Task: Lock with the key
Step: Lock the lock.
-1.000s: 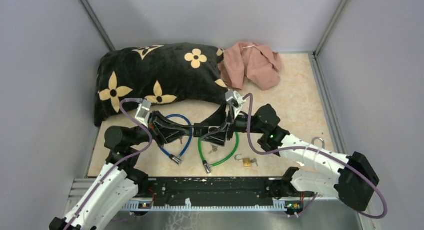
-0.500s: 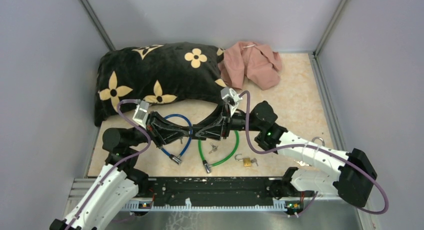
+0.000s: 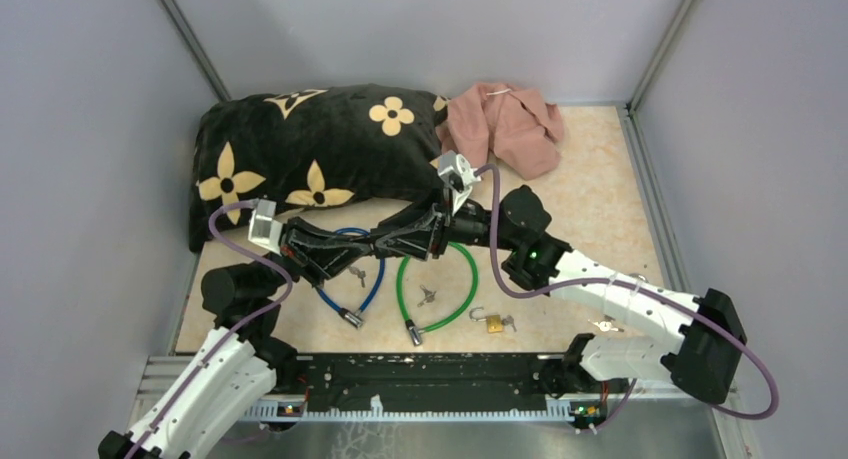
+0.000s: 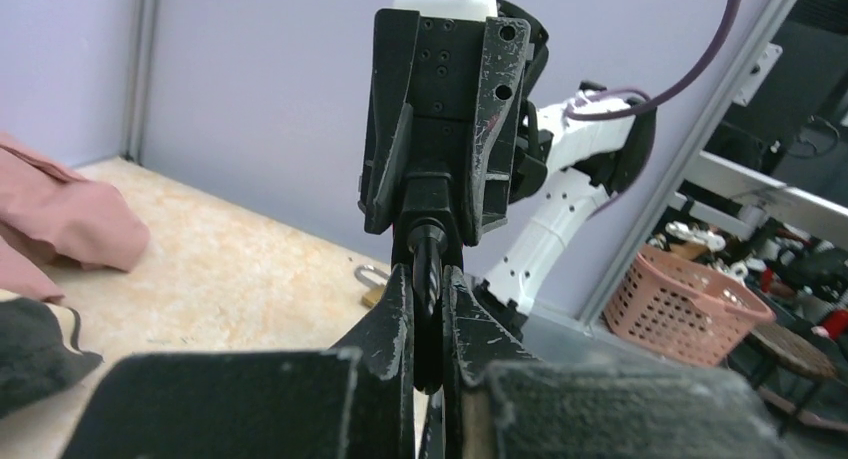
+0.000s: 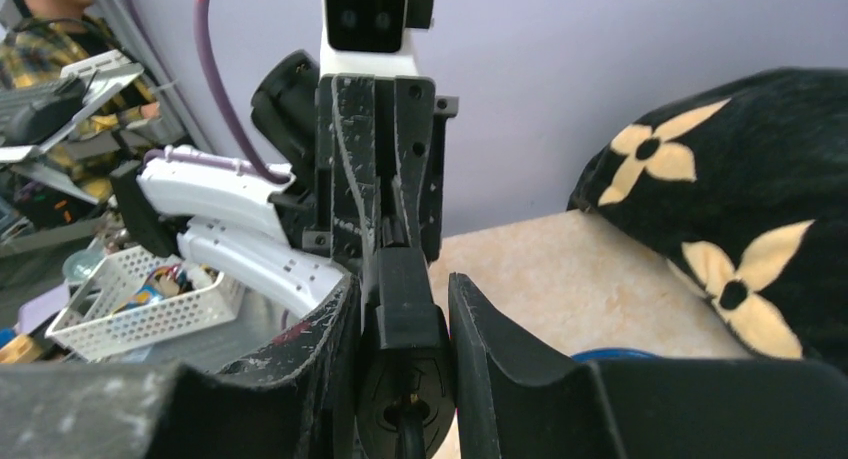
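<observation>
The left gripper [image 4: 428, 291] is seen clamped on a slim dark key [image 4: 428, 267], whose head is pinched edge-on between its fingers [image 4: 395, 319]. Straight ahead, tip to tip, the right gripper [image 5: 402, 291] is met. Its jaws are closed on the black lock body [image 5: 400, 329], so key and lock are carried above the table [image 3: 600, 219] at the spot where the two grippers meet. Whether the key is seated in the lock cannot be told, nor which cable the lock body belongs to. A small bunch of keys [image 3: 357, 274] is laid on the table inside the blue loop. On the table below the pair, the blue cable [image 3: 333, 306] is laid under the left gripper and the green cable [image 3: 399, 294] under the right one. Loose keys [image 3: 427, 295] are set inside the green loop, and a brass padlock [image 3: 494, 324] lies past that loop, toward the arm bases. Just behind both grippers the black flowered cushion [image 3: 320, 144] is found, and the pink cloth [image 3: 505, 129] is bunched farther back behind the right gripper. Bare tabletop is left on the right gripper's outer side, up to the rail [image 3: 660, 204] at the right wall. On the left gripper's outer side the cushion's end and the left wall are near.
</observation>
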You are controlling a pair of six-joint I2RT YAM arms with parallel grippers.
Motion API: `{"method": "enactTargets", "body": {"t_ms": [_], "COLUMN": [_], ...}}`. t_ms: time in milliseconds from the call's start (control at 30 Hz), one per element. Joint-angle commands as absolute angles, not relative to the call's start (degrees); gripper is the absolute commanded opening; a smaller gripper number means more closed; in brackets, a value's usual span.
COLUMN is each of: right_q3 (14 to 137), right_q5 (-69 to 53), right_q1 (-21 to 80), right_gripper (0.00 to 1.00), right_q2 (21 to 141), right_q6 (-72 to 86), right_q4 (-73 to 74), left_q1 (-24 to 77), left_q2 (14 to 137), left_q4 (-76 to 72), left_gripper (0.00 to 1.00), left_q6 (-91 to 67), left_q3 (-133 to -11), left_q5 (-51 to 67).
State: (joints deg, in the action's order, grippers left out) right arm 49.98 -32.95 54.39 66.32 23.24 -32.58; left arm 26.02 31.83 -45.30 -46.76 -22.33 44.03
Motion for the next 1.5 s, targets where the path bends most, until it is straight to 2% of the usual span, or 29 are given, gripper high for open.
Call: {"method": "enactTargets", "body": {"t_ms": [0,300,567,867,1100,1233,1367,1467], "right_q3": [56.46,55.76,60.33,57.76,61.08,58.91,53.45,55.29], "right_q5": [-29.12,-33.85,-45.98,-48.91,-48.81,-48.09,-46.67,-45.27], "right_q1": [59.67,59.65,62.94,62.93,64.33,64.12,62.19,61.96], "right_gripper": [0.00,0.00,0.00,0.00,0.00,0.00,0.00,0.00], "right_q2": [73.82,79.70,84.62,85.68,89.15,90.16,87.04,84.95], "right_q6": [22.16,22.22,23.03,21.27,20.97,20.51,20.98,18.00], "right_q4": [-34.72,-34.75,-35.66,-32.20,-33.55,-32.13,-31.37,-23.92], "left_q1": [29.55,28.57,28.81,29.84,33.35,33.24,29.99,29.79], "left_q2": [34.88,34.04,37.35,39.64,41.89,41.49,39.49,38.75], "left_q4": [-44.33,-47.69,-47.56,-49.03,-48.21,-50.14,-49.46,-48.12], "left_gripper": [0.00,0.00,0.00,0.00,0.00,0.00,0.00,0.00], "left_q6": [-48.42,-47.72,-49.25,-46.95,-46.26,-42.56,-40.09,-40.17], "left_q3": [-20.70,-24.48,-25.01,-29.60,-28.68,-30.09,-31.66,-30.00], "left_q5": [44.16,42.58,46.39,50.14,47.92,47.15,51.68,50.67]}}
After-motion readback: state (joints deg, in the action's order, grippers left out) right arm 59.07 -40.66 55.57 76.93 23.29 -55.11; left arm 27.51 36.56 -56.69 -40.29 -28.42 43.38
